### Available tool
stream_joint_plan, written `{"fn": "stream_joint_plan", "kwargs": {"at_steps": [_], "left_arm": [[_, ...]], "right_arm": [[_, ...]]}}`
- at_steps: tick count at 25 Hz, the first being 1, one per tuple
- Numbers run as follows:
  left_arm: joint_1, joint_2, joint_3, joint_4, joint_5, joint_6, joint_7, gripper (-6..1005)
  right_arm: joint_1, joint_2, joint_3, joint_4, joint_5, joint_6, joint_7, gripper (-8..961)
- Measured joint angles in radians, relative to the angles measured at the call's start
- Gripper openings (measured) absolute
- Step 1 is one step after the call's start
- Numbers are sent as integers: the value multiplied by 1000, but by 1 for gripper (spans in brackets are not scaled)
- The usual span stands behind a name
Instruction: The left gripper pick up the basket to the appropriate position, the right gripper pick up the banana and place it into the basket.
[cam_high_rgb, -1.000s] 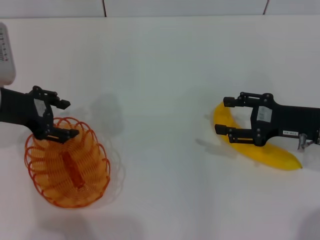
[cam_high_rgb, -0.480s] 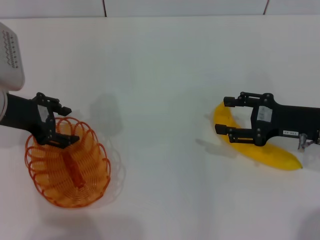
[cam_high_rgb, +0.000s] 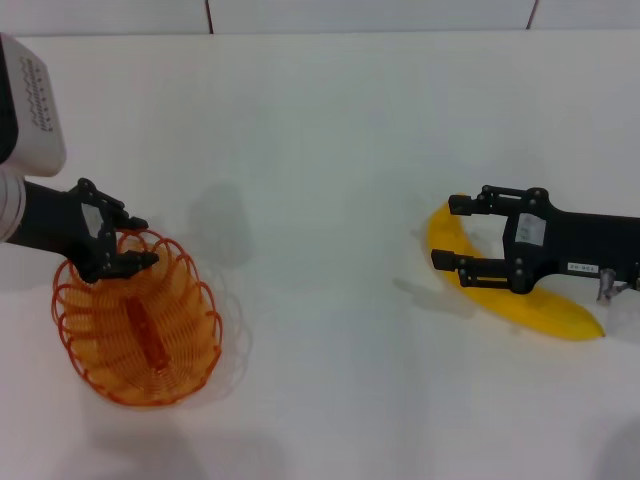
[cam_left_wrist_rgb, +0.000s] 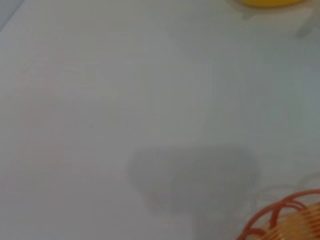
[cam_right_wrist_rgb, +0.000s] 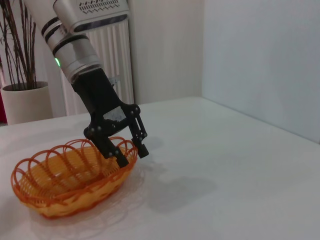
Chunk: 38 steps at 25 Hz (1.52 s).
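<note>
The orange wire basket (cam_high_rgb: 135, 325) sits on the white table at the left. My left gripper (cam_high_rgb: 143, 241) is open at its far rim, one finger inside the rim and one outside, as the right wrist view (cam_right_wrist_rgb: 133, 157) shows with the basket (cam_right_wrist_rgb: 70, 175). The yellow banana (cam_high_rgb: 545, 310) lies on the table at the right. My right gripper (cam_high_rgb: 447, 232) is open and low over the banana's far end, both fingers above it. The left wrist view shows only a bit of basket rim (cam_left_wrist_rgb: 285, 217) and the banana's edge (cam_left_wrist_rgb: 270, 2).
The table's far edge (cam_high_rgb: 320, 32) meets a wall. Beyond the table, the right wrist view shows a white radiator (cam_right_wrist_rgb: 112, 70) and a potted plant (cam_right_wrist_rgb: 25, 100). A bare white tabletop (cam_high_rgb: 320, 250) lies between the basket and the banana.
The left arm has swung further into view and its gripper has turned at the basket's rim, fingers drawn closer together. The basket shifted slightly. The right gripper and banana have not moved.
</note>
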Motion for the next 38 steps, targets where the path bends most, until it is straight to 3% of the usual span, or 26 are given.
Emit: {"fn": "stream_joint_plan", "kwargs": {"at_steps": [4, 7, 20, 30, 38], "left_arm": [[0, 1, 3, 1, -2, -1, -1, 475], [0, 1, 3, 1, -4, 0, -2, 229], [23, 1, 0, 63, -10, 42, -21, 164], [79, 6, -55, 180, -79, 173, -18, 90], [105, 8, -104, 195, -140, 205, 25, 63]], "right_arm": [[1, 0, 0, 0, 0, 0, 0, 757], [0, 0, 0, 0, 0, 0, 0, 757], [-3, -3, 0, 1, 0, 0, 0, 757], [-9, -5, 2, 1, 0, 0, 0, 757], [-13, -6, 3, -1, 0, 0, 0, 757]]}}
